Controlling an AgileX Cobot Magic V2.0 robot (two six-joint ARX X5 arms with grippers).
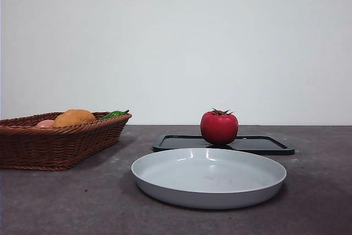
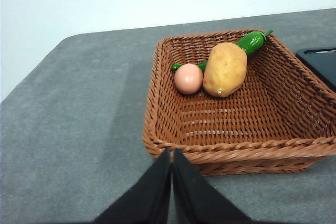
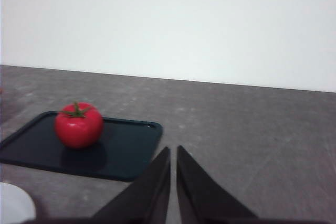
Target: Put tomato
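tomato (image 1: 219, 127) glossy | basket (image 1: 55, 144) woven wicker | tray (image 1: 264, 145) – prob. smooth plastic

Tomato's just sitting on the tray

Glossy red tomato (image 1: 219, 127), round, upright with its dark green spiky stem on top, resting on the flat black tray (image 1: 264, 145) behind the grey plate (image 1: 209, 176).

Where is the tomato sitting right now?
In the front view the tomato stands upright on the black tray, right of centre, behind the grey plate and well right of the wicker basket.
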